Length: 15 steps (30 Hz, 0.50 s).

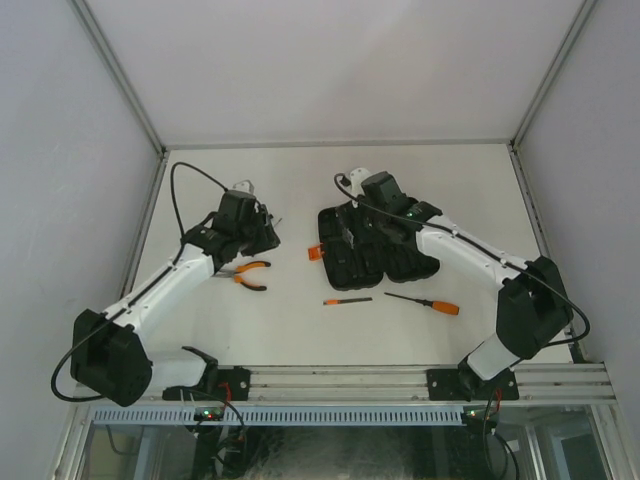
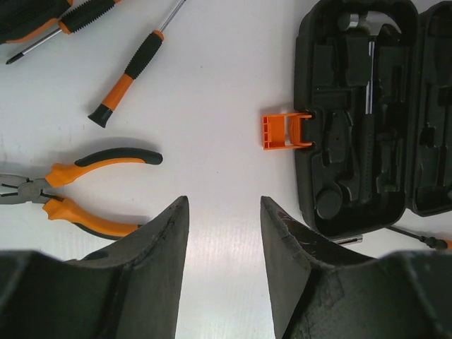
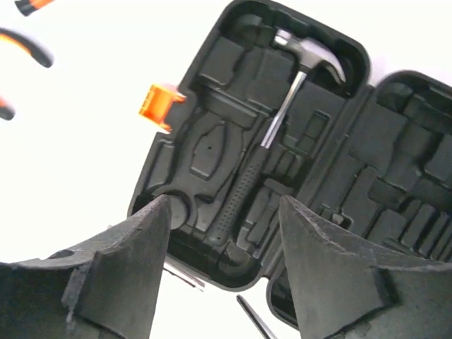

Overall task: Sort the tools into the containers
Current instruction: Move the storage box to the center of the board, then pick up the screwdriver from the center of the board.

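Note:
The black tool case (image 1: 378, 250) lies open at the table's middle, its orange latch (image 1: 316, 254) on the left side. A steel-head hammer (image 3: 282, 120) rests in a moulded slot of the case (image 3: 395, 148). My right gripper (image 3: 224, 205) hangs open just above the hammer's black handle, holding nothing. Left of the case, my left gripper (image 2: 224, 201) is open over bare table. Orange-handled pliers (image 2: 78, 191) lie to its left, and an orange-and-black screwdriver (image 2: 131, 70) lies farther off. In the top view the pliers (image 1: 250, 273) sit just in front of the left gripper (image 1: 262, 228).
Two more tools lie in front of the case: a short one (image 1: 347, 300) and an orange-handled screwdriver (image 1: 425, 303). Another tool handle (image 2: 42, 28) shows at the left wrist view's top-left corner. Grey walls enclose the table on three sides.

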### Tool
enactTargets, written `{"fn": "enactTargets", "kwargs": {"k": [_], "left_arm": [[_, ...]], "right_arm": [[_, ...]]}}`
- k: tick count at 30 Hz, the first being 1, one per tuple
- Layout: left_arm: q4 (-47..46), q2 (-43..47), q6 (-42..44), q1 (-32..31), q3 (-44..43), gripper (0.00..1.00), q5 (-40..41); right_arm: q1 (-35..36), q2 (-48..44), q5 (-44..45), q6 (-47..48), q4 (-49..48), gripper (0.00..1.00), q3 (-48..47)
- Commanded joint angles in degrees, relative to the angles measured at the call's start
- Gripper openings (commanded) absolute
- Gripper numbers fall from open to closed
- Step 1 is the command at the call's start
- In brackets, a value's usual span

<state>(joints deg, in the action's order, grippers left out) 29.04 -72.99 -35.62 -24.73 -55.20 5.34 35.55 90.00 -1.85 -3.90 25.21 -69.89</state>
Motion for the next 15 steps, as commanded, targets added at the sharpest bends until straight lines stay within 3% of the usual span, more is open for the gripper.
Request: {"fn": "enactTargets", "kwargs": {"k": [1,8,15], "left_arm": [[-3.1,3.1,1.6,0.2,0.7,0.50,0.4],[-6.3,5.5,0.1,2.4,2.8,0.50,-3.3],[-7.7,9.4,0.4,4.7,3.8,0.50,-3.5]], "right_arm": [[2.3,-2.3,-5.5,5.8,-3.3,0.64,2.1],[4.5,-6.4,-9.3,5.5,-8.8,0.70,6.9],[4.3,-16.5,-8.5,1.5,-29.6,0.69,19.6]]}}
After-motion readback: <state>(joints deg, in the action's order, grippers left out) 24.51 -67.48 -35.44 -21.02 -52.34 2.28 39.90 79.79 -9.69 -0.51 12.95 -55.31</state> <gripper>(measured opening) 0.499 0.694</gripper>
